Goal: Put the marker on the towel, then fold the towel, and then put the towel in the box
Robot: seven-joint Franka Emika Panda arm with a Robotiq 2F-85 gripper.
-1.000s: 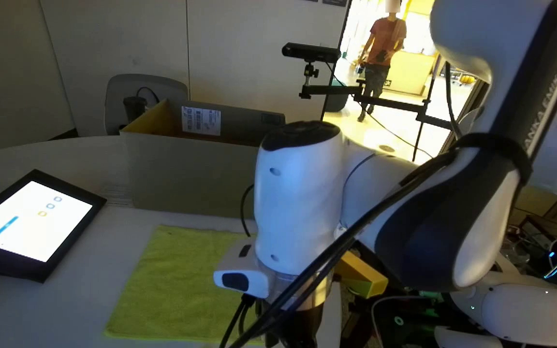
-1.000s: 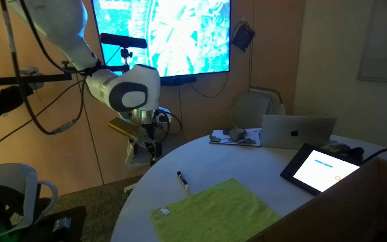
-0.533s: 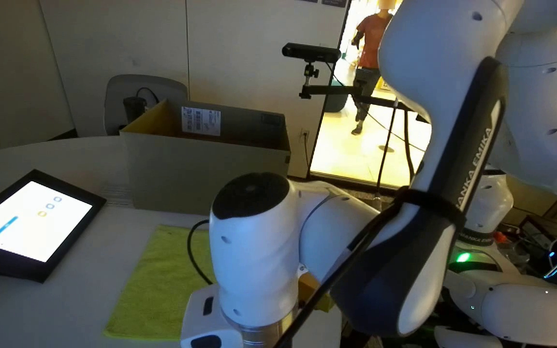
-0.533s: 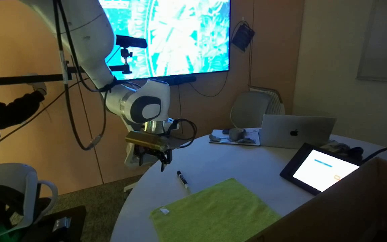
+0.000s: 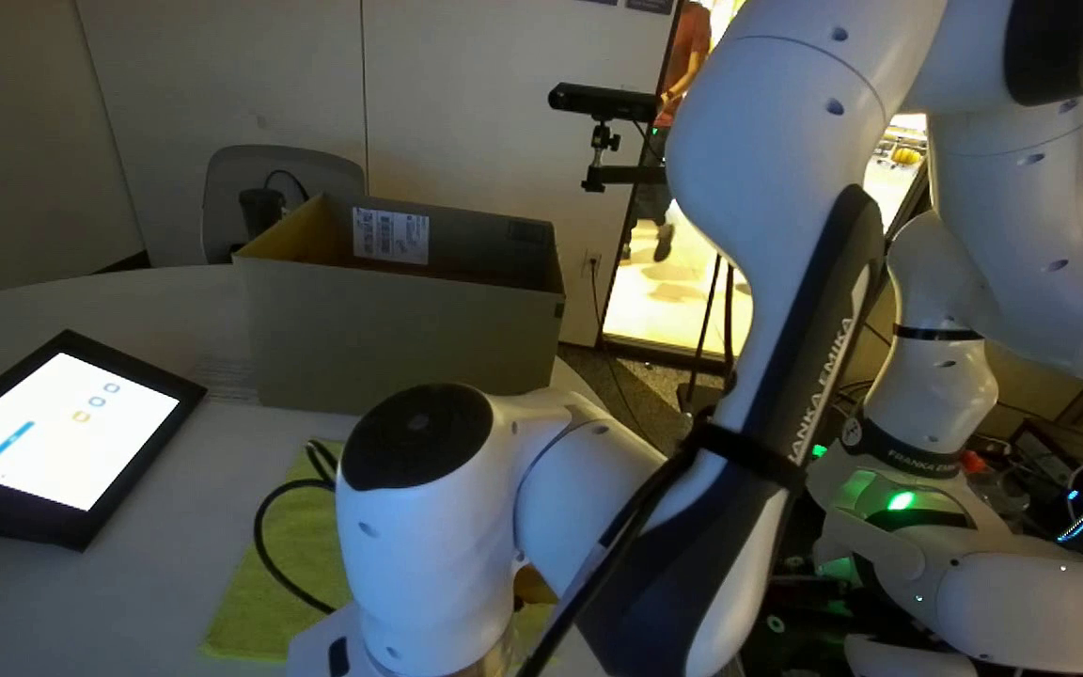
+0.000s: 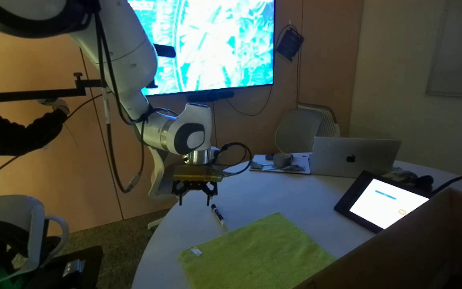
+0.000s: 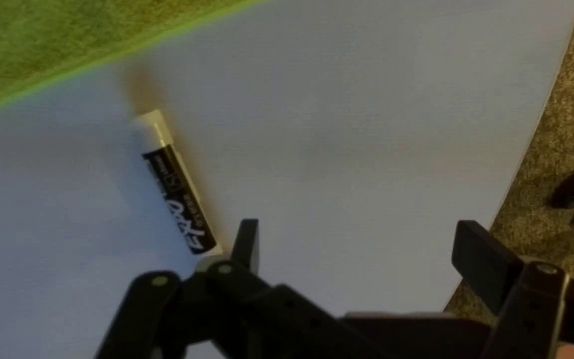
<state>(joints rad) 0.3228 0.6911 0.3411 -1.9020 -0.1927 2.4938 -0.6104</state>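
Observation:
The marker [image 6: 217, 215], black with a white end, lies on the white table beside the towel's edge, apart from it; it also shows in the wrist view [image 7: 177, 194]. The yellow-green towel [image 6: 255, 253] lies flat; it shows partly behind the arm in an exterior view [image 5: 264, 583] and at the top left of the wrist view [image 7: 68, 40]. The brown cardboard box [image 5: 391, 329] stands open behind the towel; its wall shows in an exterior view [image 6: 407, 245]. My gripper [image 6: 194, 202] is open and empty above the table edge; in the wrist view [image 7: 359, 224] the marker lies left of its fingers.
A dark-framed tablet [image 5: 62, 432] stands on the table, also in an exterior view [image 6: 387, 204]. A laptop [image 6: 355, 156] and a clipboard with tape [image 6: 283, 161] are farther back. The table's edge [image 7: 531, 139] runs close to the right finger in the wrist view.
My arm has come lower, and the gripper has moved towards the marker and turned, so both fingers now face an exterior camera. The marker, towel and box have not moved. People shift in the background.

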